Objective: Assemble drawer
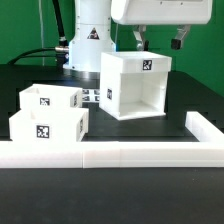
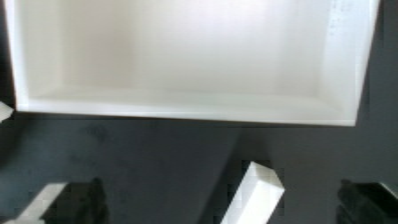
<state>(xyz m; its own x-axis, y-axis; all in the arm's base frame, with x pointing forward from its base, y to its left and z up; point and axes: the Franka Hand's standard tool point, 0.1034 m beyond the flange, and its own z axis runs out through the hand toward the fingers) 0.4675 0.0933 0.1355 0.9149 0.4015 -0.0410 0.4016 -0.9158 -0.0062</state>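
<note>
The tall open-fronted white box casing [image 1: 137,85] stands on the dark table at the exterior view's centre right, its open side facing the camera and a tag on its top wall. Two small white trays sit at the exterior view's left, one behind [image 1: 50,99] and one in front [image 1: 45,128], each with a tag. My gripper [image 1: 160,42] hangs just above the casing's top, open and empty. In the wrist view the casing [image 2: 178,60] fills the upper part, and the dark fingertips [image 2: 63,200] show wide apart at the lower corners around my gripper [image 2: 217,208].
The long low white rail [image 1: 120,156] runs along the front of the table and turns back at the exterior view's right. A narrow white bar [image 2: 254,195] shows in the wrist view. The marker board [image 1: 95,96] lies between trays and casing. The robot base [image 1: 88,40] stands behind.
</note>
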